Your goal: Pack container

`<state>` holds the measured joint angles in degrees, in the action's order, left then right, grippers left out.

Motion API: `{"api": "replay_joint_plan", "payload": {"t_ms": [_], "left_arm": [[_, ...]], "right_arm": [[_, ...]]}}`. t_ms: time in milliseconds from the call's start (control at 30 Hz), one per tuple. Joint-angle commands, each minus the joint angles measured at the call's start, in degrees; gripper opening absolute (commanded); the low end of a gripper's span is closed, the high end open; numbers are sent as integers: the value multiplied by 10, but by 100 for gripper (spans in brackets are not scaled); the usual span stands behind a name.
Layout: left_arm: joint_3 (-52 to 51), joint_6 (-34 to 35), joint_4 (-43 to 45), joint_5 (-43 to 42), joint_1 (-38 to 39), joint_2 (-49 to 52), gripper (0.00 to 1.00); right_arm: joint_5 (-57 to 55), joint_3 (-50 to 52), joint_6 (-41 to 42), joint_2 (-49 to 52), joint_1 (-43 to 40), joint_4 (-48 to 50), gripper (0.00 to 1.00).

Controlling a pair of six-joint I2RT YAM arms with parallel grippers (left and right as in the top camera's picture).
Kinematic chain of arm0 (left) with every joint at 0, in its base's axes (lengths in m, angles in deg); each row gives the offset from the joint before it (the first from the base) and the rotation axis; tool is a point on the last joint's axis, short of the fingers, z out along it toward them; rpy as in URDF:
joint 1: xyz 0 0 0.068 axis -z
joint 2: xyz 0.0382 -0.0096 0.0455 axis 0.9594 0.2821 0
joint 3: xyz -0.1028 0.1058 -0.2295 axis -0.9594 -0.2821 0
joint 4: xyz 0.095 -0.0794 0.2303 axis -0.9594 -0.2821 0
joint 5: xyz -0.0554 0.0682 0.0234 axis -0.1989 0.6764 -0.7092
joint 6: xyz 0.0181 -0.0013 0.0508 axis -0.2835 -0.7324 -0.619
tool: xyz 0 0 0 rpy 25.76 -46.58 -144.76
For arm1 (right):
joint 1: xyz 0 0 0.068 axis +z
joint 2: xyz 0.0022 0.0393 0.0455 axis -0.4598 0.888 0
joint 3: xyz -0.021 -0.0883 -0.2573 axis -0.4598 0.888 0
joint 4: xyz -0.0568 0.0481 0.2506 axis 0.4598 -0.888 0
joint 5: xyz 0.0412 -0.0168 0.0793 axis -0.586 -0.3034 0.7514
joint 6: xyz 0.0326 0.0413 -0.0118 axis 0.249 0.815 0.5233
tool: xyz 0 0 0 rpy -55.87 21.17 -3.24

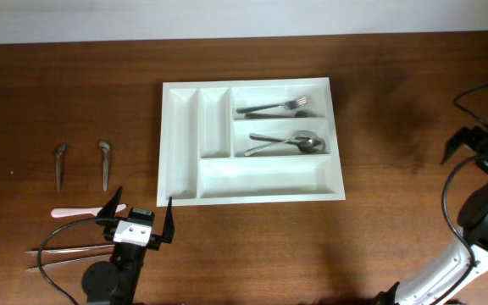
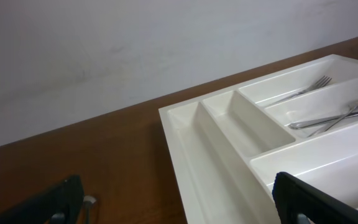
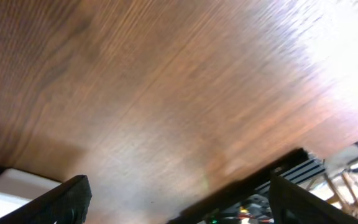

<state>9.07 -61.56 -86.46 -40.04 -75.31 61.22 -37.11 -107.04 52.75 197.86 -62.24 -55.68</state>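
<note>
The container (image 1: 261,178) is a white tray in the middle of the table. Its top right compartment holds forks (image 1: 274,108) and the one below holds spoons (image 1: 291,143). Its other compartments are bare. My left gripper (image 1: 138,216) hovers open off the tray's front left corner, nothing between its fingers. In the left wrist view the container (image 2: 229,124) lies ahead and to the right of the left gripper (image 2: 179,208), with a fork (image 2: 303,90) and spoons (image 2: 340,115) inside. My right gripper (image 1: 468,148) is open at the table's far right. The right gripper (image 3: 179,205) is over bare wood.
Left of the tray lie two small spoons (image 1: 59,163) (image 1: 105,163), a pink-handled utensil (image 1: 83,211) and thin metal sticks (image 1: 70,252). One small spoon's tip (image 2: 89,200) shows by my left finger. A corner of the tray (image 3: 5,193) shows in the right wrist view.
</note>
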Motion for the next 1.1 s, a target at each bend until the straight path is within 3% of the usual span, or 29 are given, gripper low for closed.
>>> {"api": "replay_joint_plan", "payload": {"t_ms": [0,233,367,467,733,1067], "left_arm": [[-3,-5,0,-8,-3,-2,99],[-3,-5,0,-8,-3,-2,99],[-3,-5,0,-8,-3,-2,99],[-3,-5,0,-8,-3,-2,99],[-3,-5,0,-8,-3,-2,99],[-3,-5,0,-8,-3,-2,99]], "right_arm": [[-11,-8,-52,-68,-11,-3,92],[14,88,-82,-220,-12,5,98],[-24,163,-82,-281,-13,83,99],[-42,199,-82,-285,-13,148,99],[-41,329,-100,-276,-14,430,99],[-108,347,-100,-275,-16,496,99]]}}
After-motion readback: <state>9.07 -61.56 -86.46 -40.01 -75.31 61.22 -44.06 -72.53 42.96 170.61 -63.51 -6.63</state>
